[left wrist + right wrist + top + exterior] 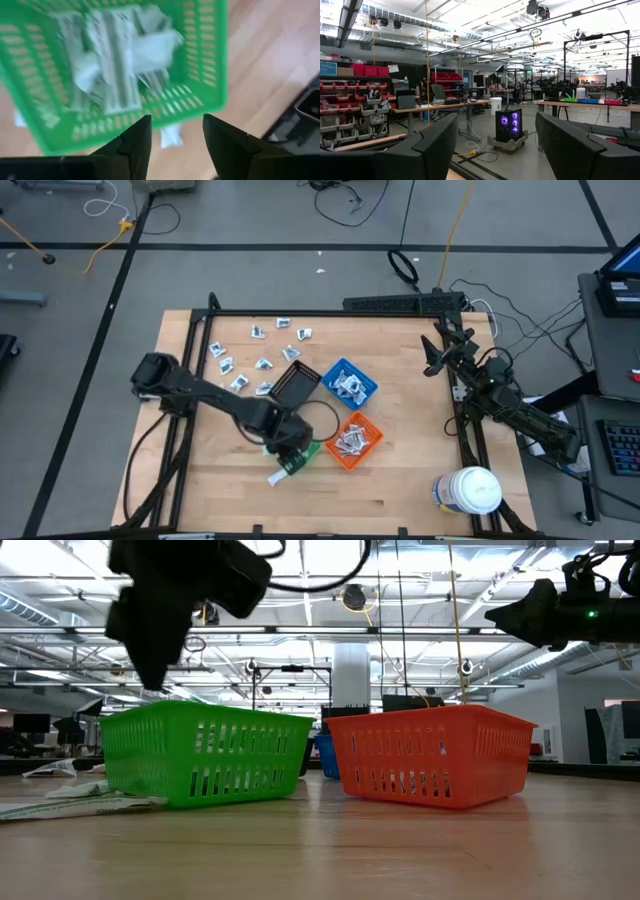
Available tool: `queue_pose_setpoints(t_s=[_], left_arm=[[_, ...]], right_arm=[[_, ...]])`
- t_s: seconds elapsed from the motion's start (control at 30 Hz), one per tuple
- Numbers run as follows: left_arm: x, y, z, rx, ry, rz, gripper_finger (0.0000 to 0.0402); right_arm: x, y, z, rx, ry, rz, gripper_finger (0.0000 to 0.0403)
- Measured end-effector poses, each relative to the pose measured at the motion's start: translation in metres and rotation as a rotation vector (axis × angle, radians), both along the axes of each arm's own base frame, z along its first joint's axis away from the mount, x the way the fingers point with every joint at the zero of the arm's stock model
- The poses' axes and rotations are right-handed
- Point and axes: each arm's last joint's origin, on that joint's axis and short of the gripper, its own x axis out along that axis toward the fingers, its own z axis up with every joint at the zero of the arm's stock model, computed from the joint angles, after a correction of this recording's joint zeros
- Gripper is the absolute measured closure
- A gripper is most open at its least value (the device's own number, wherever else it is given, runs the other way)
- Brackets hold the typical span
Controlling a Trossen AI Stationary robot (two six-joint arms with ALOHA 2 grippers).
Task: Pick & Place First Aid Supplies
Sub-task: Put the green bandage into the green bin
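Note:
My left gripper (176, 122) hangs open above the green bin (205, 60), over its edge, fingers pointing steeply down with nothing between them. White first aid packets (115, 55) lie piled inside that bin. One more packet (170, 136) lies flat on the table just outside the bin's wall. In the high view the left gripper (295, 448) covers most of the green bin (310, 452). Several loose supplies (262, 363) lie scattered on the table's far left part. My right gripper (495, 125) is open and parked at the table's right edge, pointing into the room.
An orange bin (345, 463) and a blue bin (340, 365), both holding packets, stand right of the green bin; a black bin (295, 387) stands tilted beyond it. A large white jar (470, 490) stands at the near right corner. Bare wood lies along the near edge.

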Motion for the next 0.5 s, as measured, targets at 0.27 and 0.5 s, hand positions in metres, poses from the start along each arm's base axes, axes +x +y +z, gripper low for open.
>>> queue_pose_setpoints(t_s=[0.27,0.5], left_arm=[[-0.019,-0.046,0.001,-0.021,0.030,-0.018,0.0218],[-0.033,-0.072,0.000,-0.006,0.046,0.008,0.0218]], right_arm=[[0.000,0.000,0.000,0.000,0.000,0.000,0.0140],[0.000,0.000,0.000,0.000,0.000,0.000,0.0140]])
